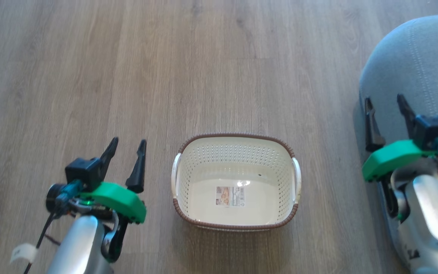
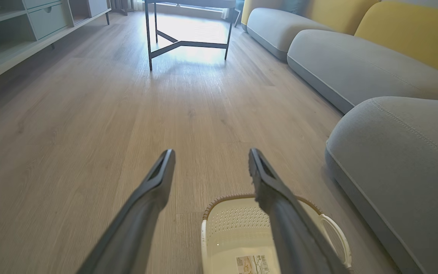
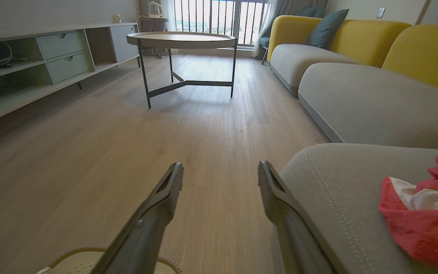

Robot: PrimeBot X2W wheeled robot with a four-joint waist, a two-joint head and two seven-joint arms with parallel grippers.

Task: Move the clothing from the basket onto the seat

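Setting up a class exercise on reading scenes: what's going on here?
A two-armed robot is moving clothing from a basket to a seat. The basket stands empty on the floor, with just a label in its bottom. The red clothing lies on the grey seat at the robot's right. The left gripper, beside the basket, and the right gripper, by the seat's edge, are open and hold nothing. The job looks done.

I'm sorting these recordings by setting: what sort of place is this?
Most likely a home living room. A long sofa with grey seats and yellow backs runs along one side, a round coffee table stands on the wood-look floor, and a low cabinet with drawers lines the opposite wall.
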